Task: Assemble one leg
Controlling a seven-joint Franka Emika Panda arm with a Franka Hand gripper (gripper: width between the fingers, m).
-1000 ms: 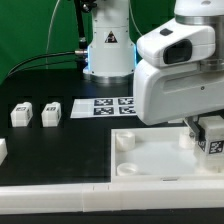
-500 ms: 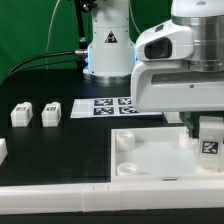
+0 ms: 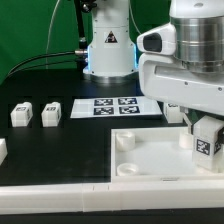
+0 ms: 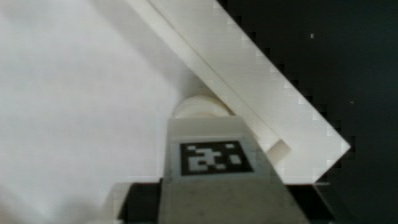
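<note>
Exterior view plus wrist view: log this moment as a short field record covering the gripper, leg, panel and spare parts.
gripper: gripper shut on the leg
leg pose: upright, tag towards the exterior camera
leg place: at the white panel corner on the exterior view's right; cannot tell whether it is seated
spares: two loose legs on the exterior view's left
marker board: beyond the panel

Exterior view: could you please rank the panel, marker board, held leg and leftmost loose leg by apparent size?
1. Panel.
2. Marker board.
3. Held leg.
4. Leftmost loose leg.
</note>
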